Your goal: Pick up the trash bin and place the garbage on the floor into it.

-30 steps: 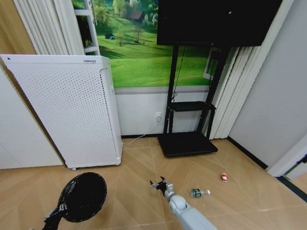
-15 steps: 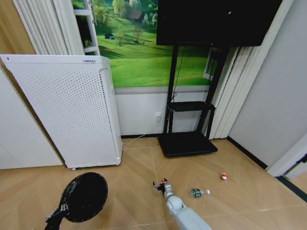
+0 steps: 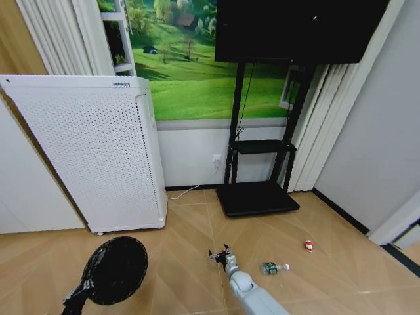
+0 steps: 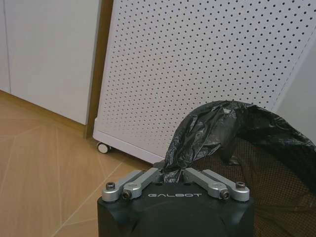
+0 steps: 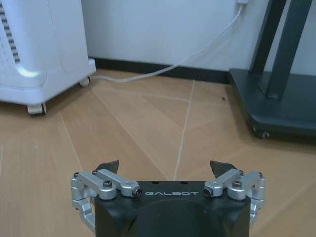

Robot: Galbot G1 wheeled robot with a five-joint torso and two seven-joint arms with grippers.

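Two grippers are in service. The left gripper [image 4: 173,174] has its fingers pressed together on the rim of the trash bin [image 3: 115,269], pinching the black liner bag [image 4: 207,133] against the mesh. This rim grip carries the bin low at the robot's left side, tilted so that its open mouth faces up toward the head camera; judged from that attitude, the bin is held ready to receive an item from above or from the side.

The right gripper [image 5: 168,170] has its fingers [image 5: 109,165] spread wide with nothing between them. In the head view it reaches forward and down at centre, low over the floor [image 3: 184,230]. A small red patch appears at its tip, but whether it is an item, or touches the gripper, cannot be told.

Two pieces of garbage lie on the floor to the right of that arm: a green-and-white bottle-like piece [image 3: 272,268] near the arm, and a red-and-white lump [image 3: 308,245] farther off, well apart from the bin.

The floor is light tan wood in a herringbone pattern, flat and unobstructed around the items. A tall white perforated appliance [image 3: 92,151] on casters stands behind the bin. A black stand [image 3: 256,197] carries a dark screen [image 3: 295,29] against a wall with a green landscape mural [image 3: 190,72]. A white cable [image 3: 193,188] runs along the skirting.
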